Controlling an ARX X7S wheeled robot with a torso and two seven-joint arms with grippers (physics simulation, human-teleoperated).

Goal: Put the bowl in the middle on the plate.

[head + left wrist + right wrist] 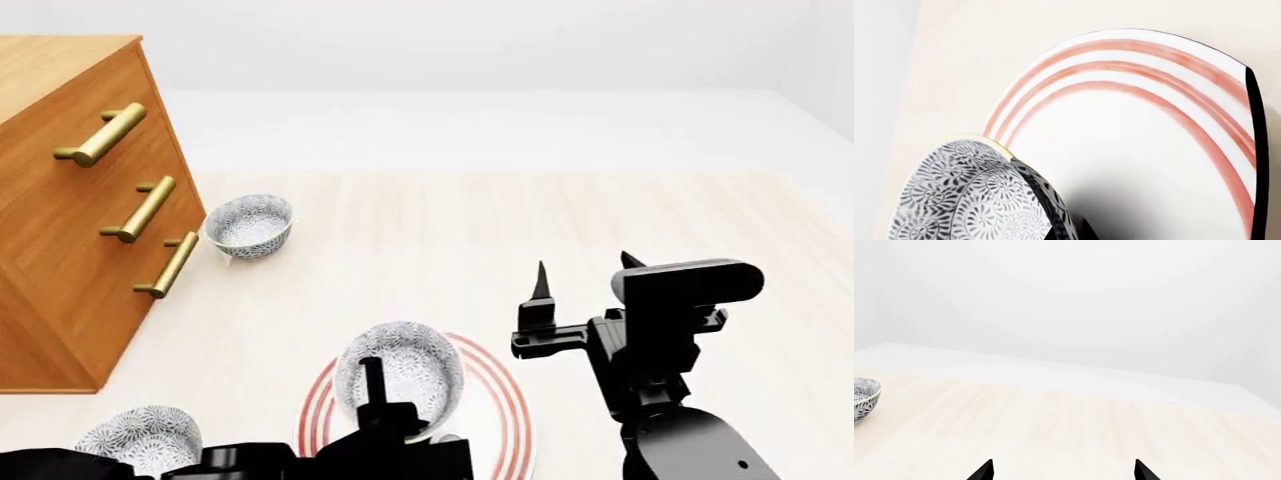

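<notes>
1. Wooden dresser (80,200) filling the left of the head view, clear of the action.
2. Plate (514,420) at lower centre, bowl (400,375) over it, pinched at the rim by left gripper (378,405) (seated or just above — cannot tell).
3. Only release left.
4. Right gripper (583,280) spread, idle, right of centre.
5. Spare bowls upper left (248,224) and bottom left (140,435), out of the way.

Floral bowl (400,374) over red-ringed plate (505,400)
</notes>
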